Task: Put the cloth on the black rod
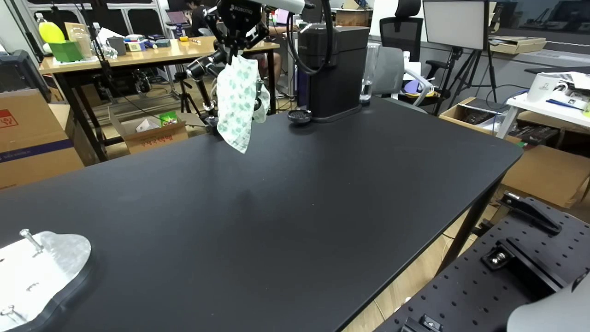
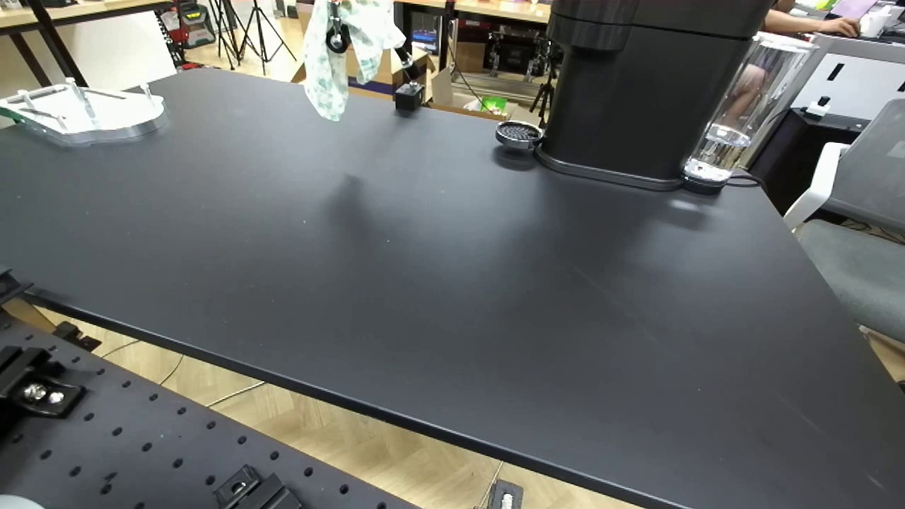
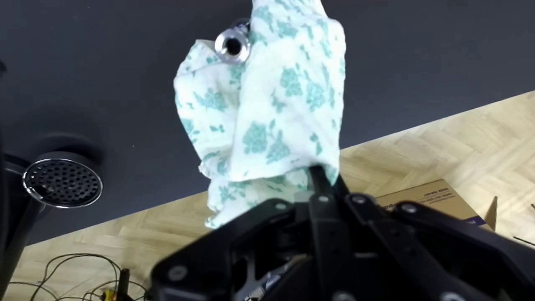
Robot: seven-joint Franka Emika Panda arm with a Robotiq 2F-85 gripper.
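Above the black rod (image 2: 338,42), the gripper (image 1: 233,54) is pinching the floral cloth (image 3: 288,92) between its jaws. The cloth is hanging at the rod's round end, its folds hiding whether the rod is bearing it. A black machine (image 2: 615,120) is standing apart from the rod.

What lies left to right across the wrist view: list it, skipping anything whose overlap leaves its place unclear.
Silver-rimmed round grille → floral cloth → cardboard box.
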